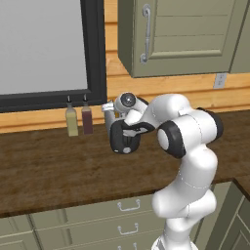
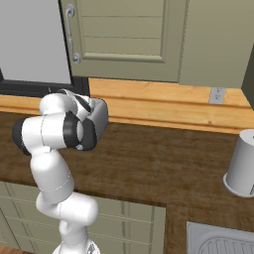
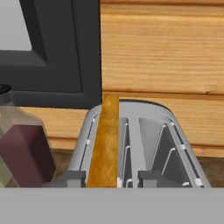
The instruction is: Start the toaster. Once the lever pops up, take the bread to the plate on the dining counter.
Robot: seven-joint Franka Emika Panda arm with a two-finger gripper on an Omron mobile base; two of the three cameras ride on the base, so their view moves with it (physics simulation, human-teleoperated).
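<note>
Item: toaster, silver body, standing on the dark wood-grain counter against the wood-plank wall, just right of two slim bottles. Left base view: the rounded black gripper hides most of the toaster, and only a sliver of its silver body shows at the left; the arm's wrist crosses the toaster's top and hides the slots. Right base view: the toaster is almost wholly behind the arm's forearm and elbow, and only a grey flank shows. Hand view: looks down into both slots from close above; the bread stands on edge in the left slot, its orange-brown crust edge upward and rising above the slot's rim; the right slot shows bare wire guides. Gripper: two dark finger tips sit at the lower edge of the hand view, one on each side of the bread's edge, the left tip just beside the slice; whether they touch or pinch it cannot be told, and how far the jaws stand apart is not clear. Bottles: the olive bottle and the dark red bottle stand side by side under the black window frame; in the hand view the dark red one appears at the left, near the toaster. Right base view adds: a grey cylindrical canister far right on the counter, a wall outlet, and a sink corner at lower right.
</note>
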